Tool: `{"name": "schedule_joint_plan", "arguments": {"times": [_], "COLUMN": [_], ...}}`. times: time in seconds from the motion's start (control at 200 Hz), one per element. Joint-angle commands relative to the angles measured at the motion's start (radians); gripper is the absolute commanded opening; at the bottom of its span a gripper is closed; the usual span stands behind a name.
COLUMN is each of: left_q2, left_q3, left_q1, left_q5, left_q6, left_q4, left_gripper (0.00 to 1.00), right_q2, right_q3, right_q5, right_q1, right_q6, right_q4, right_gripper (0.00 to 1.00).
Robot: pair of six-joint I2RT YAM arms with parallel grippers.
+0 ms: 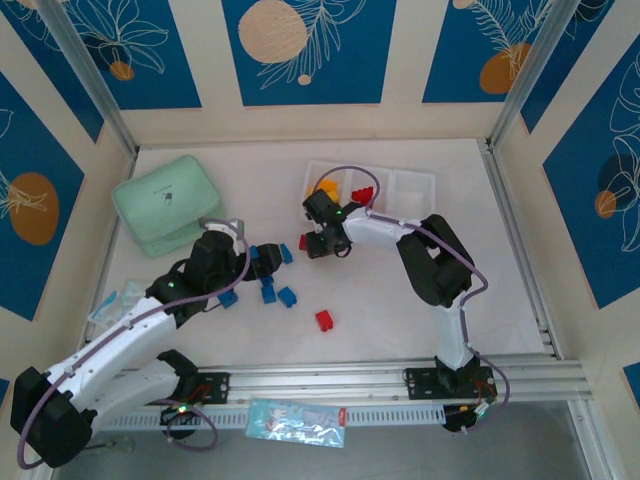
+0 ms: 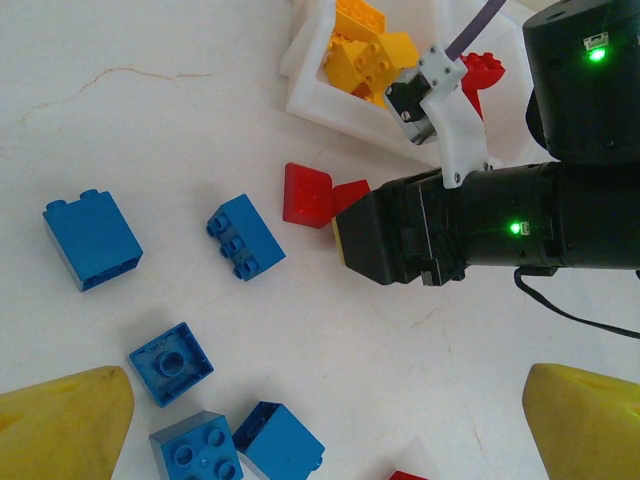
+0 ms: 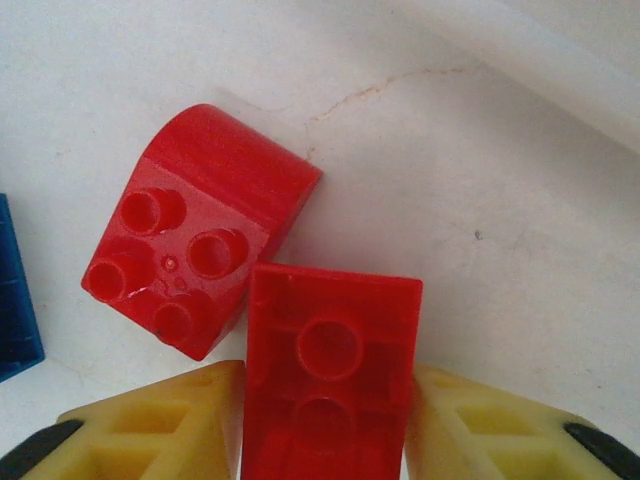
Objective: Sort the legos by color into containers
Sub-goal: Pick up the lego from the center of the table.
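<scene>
Since the right claw (image 3: pixel 330 410) has its two yellow fingers (image 3: pixel 150 425) pressed against the long sides of a red rectangular plastic brick (image 3: pixel 330 330), hollow underside toward the wrist camera, I judge the grip is taken low on the white desk (image 3: pixel 520 200) so that the brick can be carried to its compartment. A red curved-top plastic brick (image 3: pixel 200 250) with four studs touches that brick's corner and lies free, and the edge of a blue plastic brick (image 3: pixel 15 290) sits just beyond it. Further out, the top camera puts this claw just in front of the low white translucent plastic tray (image 1: pixel 412 190). Its left compartment holds yellow-orange plastic bricks (image 1: pixel 327 186) and its middle one a red tray brick (image 1: pixel 362 194), so the carry looks short. The left claw (image 2: pixel 325 400) hangs spread wide and holds nothing above a cluster of blue bricks (image 2: pixel 245 235), placed, I would guess, to take those next. The right wrist view gives the clamp itself, which the top view hides under the black wrist. The left wrist view shows both red bricks side by side at the right claw's tip. The top view adds a lone red brick (image 1: pixel 324 320) nearer the arm bases and a mint-green rounded lidded box (image 1: pixel 168 205) at the far left.
</scene>
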Motion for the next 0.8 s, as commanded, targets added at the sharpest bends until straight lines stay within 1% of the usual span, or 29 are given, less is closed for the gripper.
{"name": "schedule_joint_plan", "arguments": {"times": [0.0,0.09,0.225,0.435,0.52,0.635,0.795], "left_q2": [-0.005,-0.005,-0.002,0.008,0.03,0.077,0.141], "left_q3": [-0.008,-0.005,0.007,0.031,0.047,0.079,0.113], "left_q1": [0.011,0.011,0.012,0.012,0.012,0.012,0.012], "left_q5": [-0.012,-0.01,-0.006,0.006,0.019,0.05,0.084], "left_q6": [0.009,0.009,0.014,0.022,0.025,0.025,0.023], "left_q4": [-0.015,-0.015,-0.021,-0.005,0.014,0.043,0.088], "left_gripper": [0.99,0.99,0.99,0.99,0.99,0.99,0.99], "right_q2": [-0.014,-0.036,-0.097,-0.221,-0.27,-0.308,-0.302], "right_q3": [0.007,-0.006,-0.048,-0.115,-0.102,-0.062,0.008], "right_q5": [0.007,0.003,0.0,-0.003,-0.001,0.032,0.042], "right_q1": [0.007,0.007,0.005,-0.021,-0.047,-0.094,-0.188], "right_q6": [-0.008,-0.003,0.011,0.035,0.036,0.037,0.03], "right_q4": [-0.026,-0.033,-0.036,-0.06,-0.087,-0.126,-0.137], "right_gripper": [0.41,0.35,0.31,0.29,0.29,0.29,0.3]}}
